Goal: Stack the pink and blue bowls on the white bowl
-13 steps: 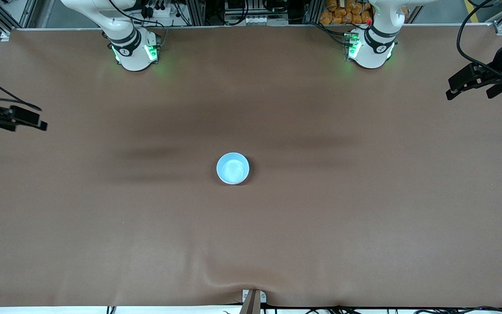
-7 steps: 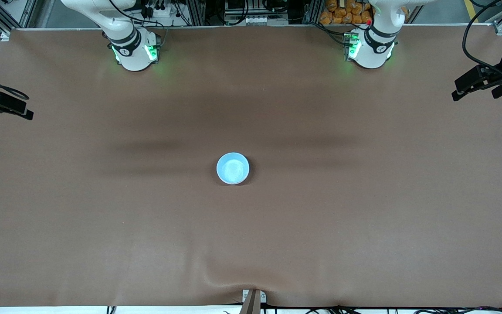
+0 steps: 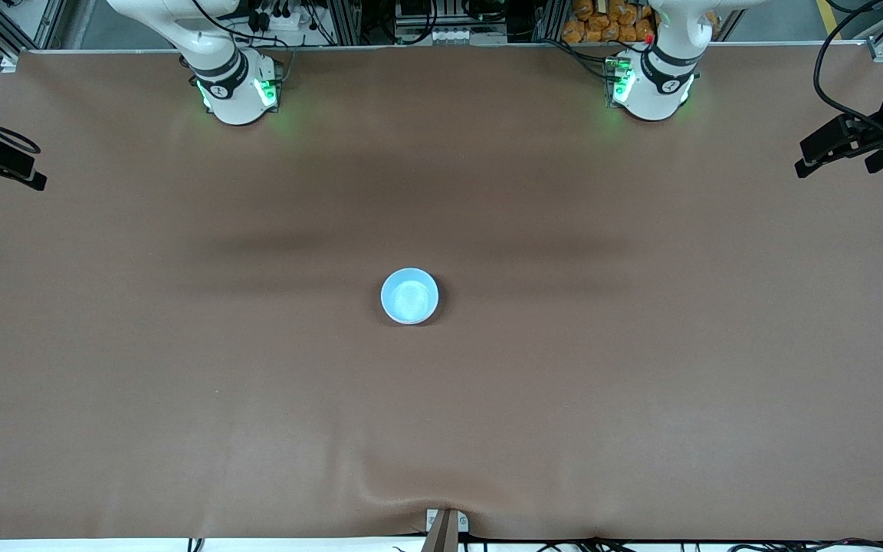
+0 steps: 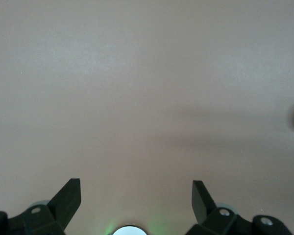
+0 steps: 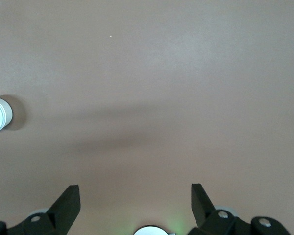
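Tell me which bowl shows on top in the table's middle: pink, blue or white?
The light blue bowl: its blue inside faces up, and no pink shows. Both open grippers, left gripper and right gripper, wait over the table ends.

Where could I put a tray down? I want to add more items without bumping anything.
Nearly anywhere: the brown table holds only the blue bowl at its middle. Bare stretches lie between the bowl and each arm's end, between it and the bases, and nearer the front camera. Both grippers hang open at the ends: left gripper, right gripper.
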Available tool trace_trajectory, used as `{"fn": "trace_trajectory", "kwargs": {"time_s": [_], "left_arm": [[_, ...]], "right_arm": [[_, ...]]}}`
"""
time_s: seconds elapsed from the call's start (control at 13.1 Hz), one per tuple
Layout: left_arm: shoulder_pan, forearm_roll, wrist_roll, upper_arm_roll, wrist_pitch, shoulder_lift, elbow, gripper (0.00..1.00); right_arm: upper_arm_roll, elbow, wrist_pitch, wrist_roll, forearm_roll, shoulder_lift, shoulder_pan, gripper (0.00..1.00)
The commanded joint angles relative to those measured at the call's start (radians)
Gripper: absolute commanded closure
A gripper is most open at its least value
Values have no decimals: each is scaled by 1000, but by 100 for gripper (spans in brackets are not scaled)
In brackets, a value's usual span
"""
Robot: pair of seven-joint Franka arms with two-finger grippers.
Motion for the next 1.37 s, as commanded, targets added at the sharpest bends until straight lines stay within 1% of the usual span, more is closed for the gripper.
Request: {"fn": "trace_trajectory", "kwargs": {"time_s": [0.0,0.53,0.91,1.29], "left_arm": [[9,-5,13,-1,-6,-9,-3,0],[9,-3,15,-1,-6,-4,-6,0],[9,0,13,0,-5,-6,0,0],[10,4,7,2,-6,4,28,0]], "right_arm": [[8,-28,6,10,-29,-28,5,0],[11,-26,3,13,-39,-21,23,0],[8,-37,8,13,-36,-24,17,0],[13,-26,6,20,-26,-24,26,0]]}}
